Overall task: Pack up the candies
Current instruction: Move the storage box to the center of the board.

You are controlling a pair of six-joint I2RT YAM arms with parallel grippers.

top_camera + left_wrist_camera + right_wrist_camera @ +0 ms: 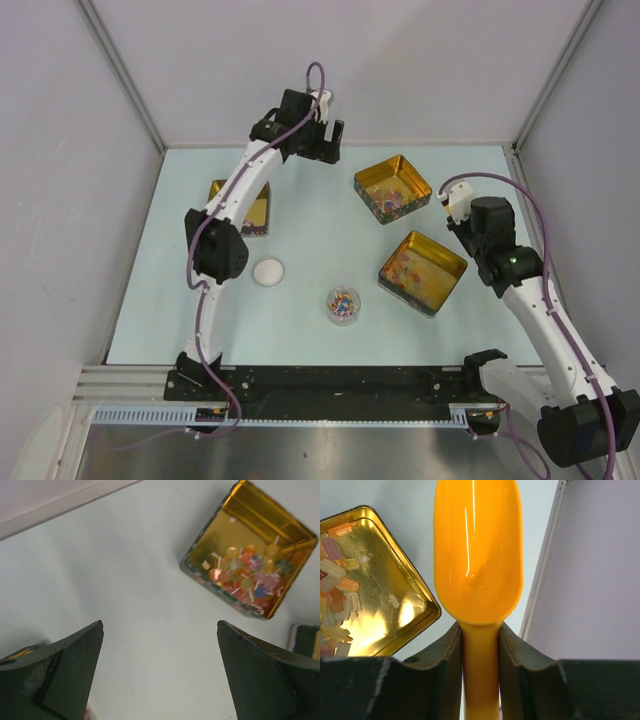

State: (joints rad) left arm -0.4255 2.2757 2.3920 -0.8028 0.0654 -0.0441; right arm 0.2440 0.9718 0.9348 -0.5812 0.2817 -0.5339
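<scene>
Top view: the left gripper (325,145) hangs over the far worktop (300,230), and the right gripper (456,204) is just beside the far gold tin (393,188). Candies (343,302) sit in a clear cup (329,305) near the front; a third tin (255,212) is half hidden under the left arm.

Left wrist: the jaws are spread wide and hold nothing. More candies lie in the far tin's corner.

Right wrist: the jaws clamp the handle of the orange scoop (477,555), whose bowl is bare. This looks like a pause between scoops, so the next move calls for dipping into a heap. The tin is cut off at the left edge.
</scene>
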